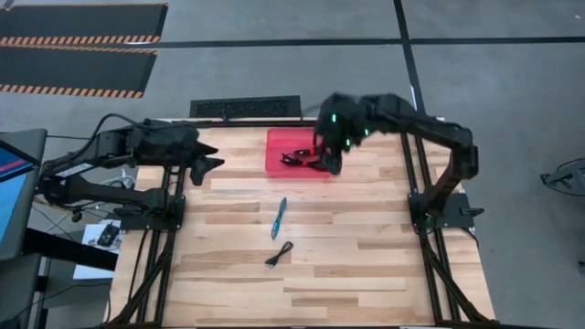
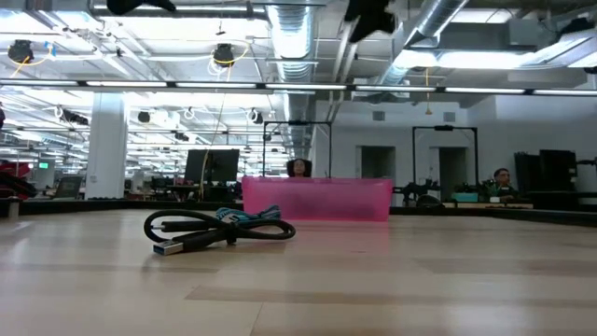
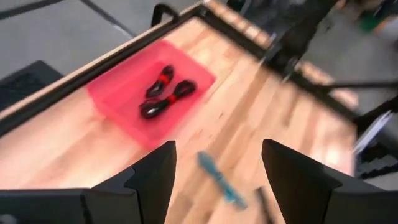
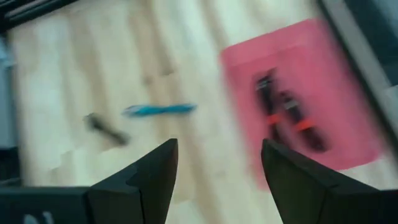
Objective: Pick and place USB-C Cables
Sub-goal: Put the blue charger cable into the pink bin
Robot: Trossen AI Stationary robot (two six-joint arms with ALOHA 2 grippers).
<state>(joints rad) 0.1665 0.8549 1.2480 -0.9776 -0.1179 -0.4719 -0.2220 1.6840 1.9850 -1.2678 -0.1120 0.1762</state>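
Note:
Two dark cable bundles with red bands (image 3: 165, 92) lie inside the translucent red tray (image 1: 279, 139), which sits near the table's far edge. A light blue cable (image 1: 279, 217) rests flat on the wood mid-table. A black cable (image 1: 280, 254) lies nearer the near edge, and it is in front in the low view (image 2: 210, 231). My right gripper (image 1: 329, 163) hovers open over the tray's right part; its wrist view shows nothing between its fingers (image 4: 217, 168). My left gripper (image 1: 212, 164) is open, left of the tray and above the table.
The wooden table (image 1: 366, 247) has bare boards to the right of and in front of the loose cables. A dark floor vent (image 1: 245, 107) lies beyond the far edge. A monitor (image 1: 11, 187) stands off the left side. People sit in the room behind (image 2: 502, 177).

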